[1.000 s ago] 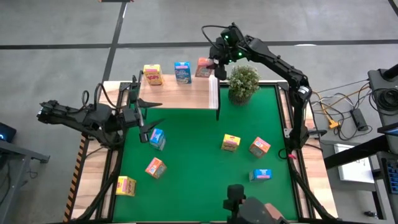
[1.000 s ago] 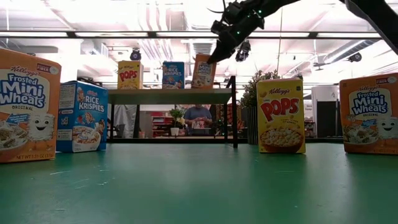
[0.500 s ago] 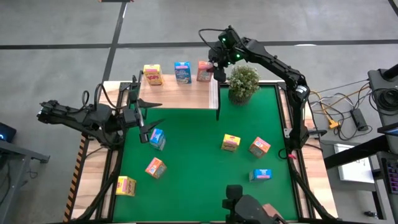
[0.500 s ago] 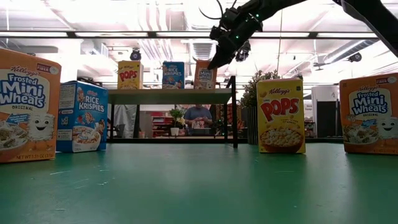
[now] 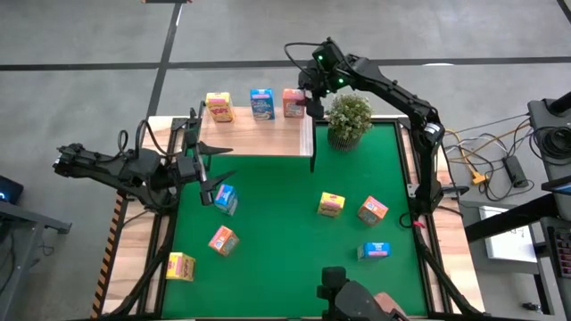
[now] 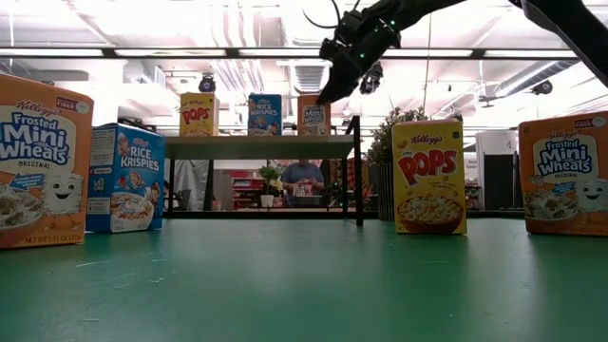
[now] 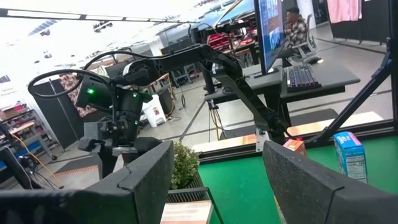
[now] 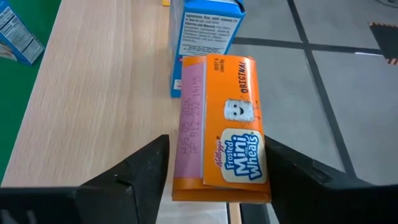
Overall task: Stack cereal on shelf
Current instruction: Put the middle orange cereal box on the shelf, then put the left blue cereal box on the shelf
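The light-wood shelf (image 5: 259,135) carries three upright cereal boxes: yellow (image 5: 219,107), blue (image 5: 261,103) and orange-red (image 5: 293,102) at its right end. My right gripper (image 5: 308,96) hovers at that orange-red box (image 8: 224,130), open, with one finger on its near side and one on its far side. The box stands on its base on the board (image 6: 312,115). My left gripper (image 5: 205,185) waits open above the mat's left part, close to a blue box (image 5: 226,199). My right gripper reaches from the table's right, slanting down over the top (image 8: 190,124) of the orange-red box. Its fingers (image 8: 140,171) stand at the two broad faces. Whether either finger touches the box, I cannot tell.
Several boxes stand on the green mat: orange-red (image 5: 223,239), yellow (image 5: 180,266), yellow (image 5: 331,204), orange-red (image 5: 372,210), blue (image 5: 375,250), blue. A potted plant (image 5: 348,119) sits right beside the shelf's right end, under my right arm.
My right gripper has brought the orange-red box down onto the shelf's right end. The box leaned with its top toward the right a second ago. It now stands upright beside the blue box. The left arm has kept still.
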{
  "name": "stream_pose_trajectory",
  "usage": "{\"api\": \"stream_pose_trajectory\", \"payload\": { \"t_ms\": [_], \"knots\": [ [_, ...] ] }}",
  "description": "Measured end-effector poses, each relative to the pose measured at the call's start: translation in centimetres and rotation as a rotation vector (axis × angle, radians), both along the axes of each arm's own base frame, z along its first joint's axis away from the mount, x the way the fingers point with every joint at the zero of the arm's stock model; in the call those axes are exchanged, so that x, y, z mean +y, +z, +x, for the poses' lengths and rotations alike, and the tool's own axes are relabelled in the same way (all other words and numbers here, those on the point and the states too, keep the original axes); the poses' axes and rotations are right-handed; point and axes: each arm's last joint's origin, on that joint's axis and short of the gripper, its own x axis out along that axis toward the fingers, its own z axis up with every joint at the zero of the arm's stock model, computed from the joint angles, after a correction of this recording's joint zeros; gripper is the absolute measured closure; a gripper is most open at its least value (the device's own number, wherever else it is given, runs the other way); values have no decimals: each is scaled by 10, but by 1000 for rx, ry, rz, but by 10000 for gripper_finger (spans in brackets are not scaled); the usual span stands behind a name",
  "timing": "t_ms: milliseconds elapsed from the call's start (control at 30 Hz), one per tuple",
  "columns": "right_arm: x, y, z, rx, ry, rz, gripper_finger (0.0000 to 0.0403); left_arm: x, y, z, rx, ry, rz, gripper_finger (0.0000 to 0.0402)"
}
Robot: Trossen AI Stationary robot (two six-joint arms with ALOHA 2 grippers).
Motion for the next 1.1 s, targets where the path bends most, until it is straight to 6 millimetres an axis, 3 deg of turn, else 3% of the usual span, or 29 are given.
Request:
{"api": "stream_pose_trajectory", "payload": {
  "t_ms": [467,833,1100],
  "knots": [
    [1,3,0,-6,6,-11,137,0,0,0,1,0,1,170],
    [2,14,-1,-35,-4,-19,133,0,0,0,2,-1,1,170],
    [16,36,5,-102,-13,-10,143,0,-2,1,19,-1,-1,170]
  ]
}}
